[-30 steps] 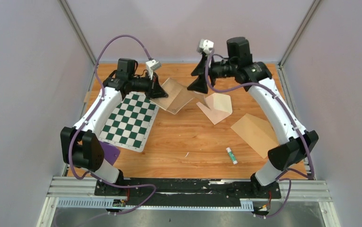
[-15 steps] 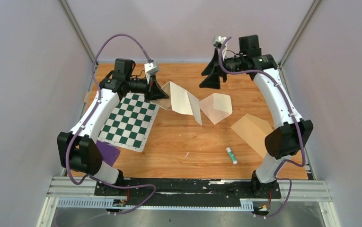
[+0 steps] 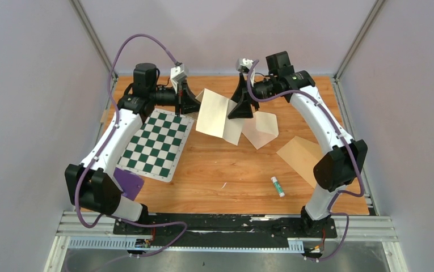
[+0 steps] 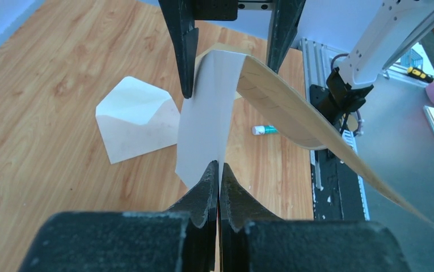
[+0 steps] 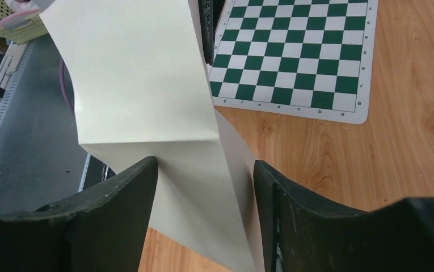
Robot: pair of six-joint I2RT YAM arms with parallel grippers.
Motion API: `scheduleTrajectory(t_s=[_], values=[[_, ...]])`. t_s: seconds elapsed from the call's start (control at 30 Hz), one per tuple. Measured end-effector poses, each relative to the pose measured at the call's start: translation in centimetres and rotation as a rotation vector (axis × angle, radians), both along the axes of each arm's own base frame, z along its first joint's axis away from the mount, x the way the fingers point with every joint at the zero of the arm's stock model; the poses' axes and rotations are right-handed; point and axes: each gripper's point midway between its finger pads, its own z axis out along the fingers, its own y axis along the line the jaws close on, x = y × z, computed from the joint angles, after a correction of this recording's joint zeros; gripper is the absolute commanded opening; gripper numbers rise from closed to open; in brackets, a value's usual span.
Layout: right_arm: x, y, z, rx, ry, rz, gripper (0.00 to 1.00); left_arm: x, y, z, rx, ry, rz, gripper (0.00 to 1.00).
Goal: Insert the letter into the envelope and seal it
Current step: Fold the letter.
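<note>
Two pincers are set at opposite ends of the letter [image 3: 217, 116], which is held up off the surface [image 3: 231, 170] at the far middle, creased across a fold and sagging. The left pincer [image 3: 193, 105] is clamped shut on the sheet's left edge; in its wrist view the fingertips [image 4: 209, 178] are pressed together on the paper. The right pincer [image 3: 241, 107] is held with its jaws wide, and the sheet's other end passes between them unpinched, as far as can be told from its wrist view.

The letter's long axis is judged to run left to right, from one pincer to the other, with a free corner hanging toward the near side. The envelope [image 3: 264, 129] lies flat on the surface with its flap open, just right of the right pincer and lower than it, so the right arm is the nearer. Which way its mouth faces cannot be read with certainty.

Room is limited on the left by the chessboard mat [image 3: 155, 144], lying below the left arm. A tan sheet [image 3: 305, 158] and a glue stick [image 3: 277, 186] lie further right and nearer. Bare wood is seen in the near middle, where the sheet could be lowered
</note>
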Motion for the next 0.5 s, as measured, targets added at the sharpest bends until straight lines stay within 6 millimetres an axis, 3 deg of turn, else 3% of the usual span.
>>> scheduleTrajectory(t_s=[0.1,0.2,0.27,0.33,0.5], values=[[0.0,0.0,0.0,0.003,-0.008,0.005,0.49,-0.1,-0.1,0.3,-0.01,0.012,-0.002,0.04],[-0.1,0.0,0.0,0.003,-0.011,0.009,0.2,0.0,-0.2,0.5,-0.018,0.021,-0.006,0.09],[-0.2,0.0,-0.1,0.002,-0.012,0.013,0.07,0.1,-0.3,0.4,-0.021,0.03,-0.007,0.22],[-0.2,0.1,-0.1,0.002,-0.016,0.016,0.0,0.3,-0.4,0.2,-0.022,0.042,-0.005,0.42],[-0.2,0.1,-0.2,-0.002,-0.015,0.012,0.0,1.5,0.1,-0.4,0.005,0.06,0.041,0.58]])
